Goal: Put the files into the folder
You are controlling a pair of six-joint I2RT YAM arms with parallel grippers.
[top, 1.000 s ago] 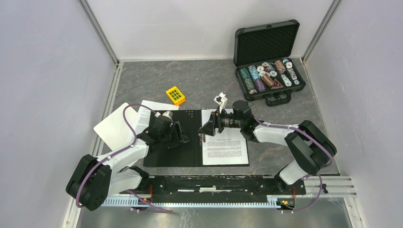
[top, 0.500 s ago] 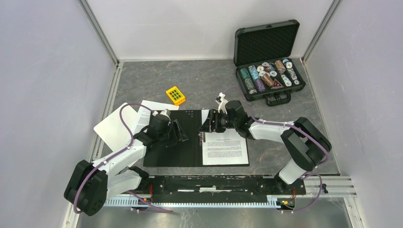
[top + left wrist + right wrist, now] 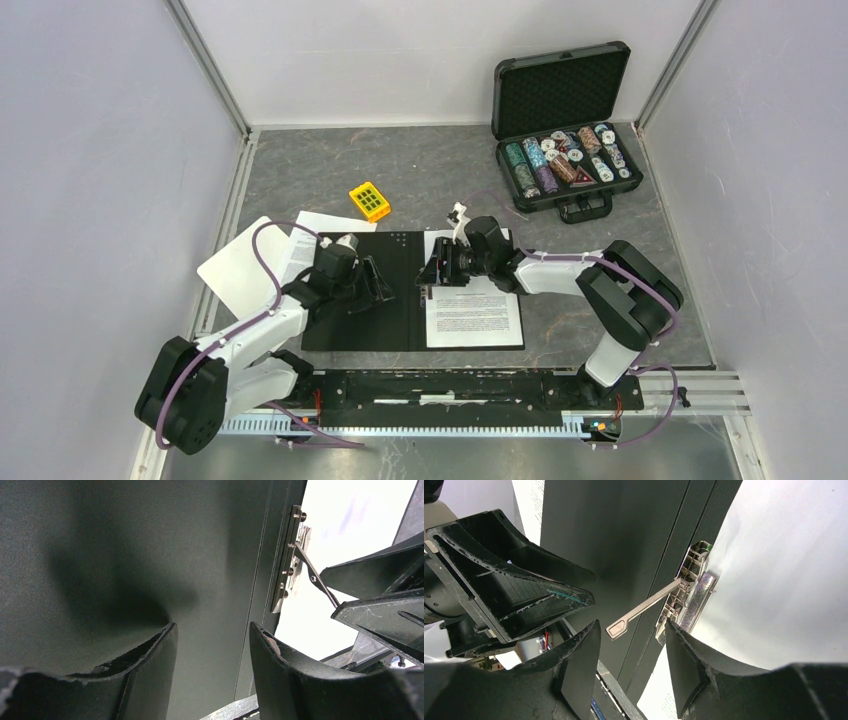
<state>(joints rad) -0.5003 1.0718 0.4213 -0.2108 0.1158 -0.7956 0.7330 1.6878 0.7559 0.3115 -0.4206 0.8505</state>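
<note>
Black folder [image 3: 100, 540] lies open under my spread left pincer [image 3: 212, 630]; my right pincer [image 3: 631, 630], also spread, straddles its raised clip lever [image 3: 644, 609], paper [image 3: 784, 570] just beyond.

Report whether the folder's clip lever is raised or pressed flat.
Raised. The clip lever angles up off the open folder, its free tip between the right gripper's spread fingers.

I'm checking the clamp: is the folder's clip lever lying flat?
No, the clip lever sticks up off the folder, between the right gripper's open fingers.
</note>
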